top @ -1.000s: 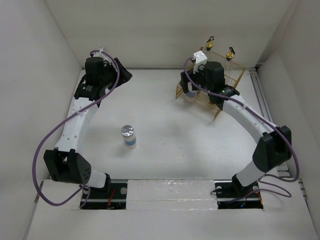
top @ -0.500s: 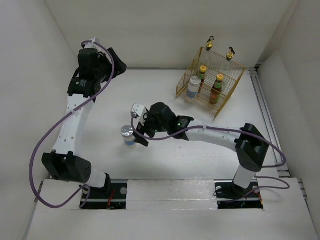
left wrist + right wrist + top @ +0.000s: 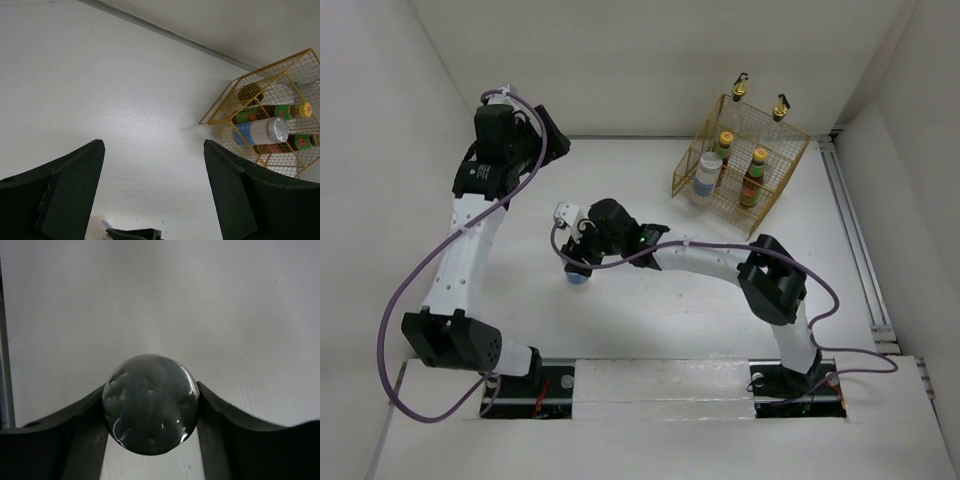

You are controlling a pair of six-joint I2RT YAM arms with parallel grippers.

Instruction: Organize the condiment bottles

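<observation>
Right hand (image 3: 150, 407) pinches the short white-and-blue jar with a silver lid (image 3: 150, 404), one finger pressed to each side of the dimpled lid (only a sliver of blue label shows from overhead). It is upright on the white surface (image 3: 650, 330), left of centre, well apart from the yellow wire rack (image 3: 785, 175) at the far right, where a matching jar (image 3: 708, 172), two yellow-capped red-brown sauce bottles (image 3: 757, 172) and two clear glass bottles with gold spouts (image 3: 739, 92) sit. Left hand (image 3: 152, 150) hovers spread, holding nothing.

White table (image 3: 650, 330) boxed by plain white walls (image 3: 620, 60) — evenly lit.
</observation>
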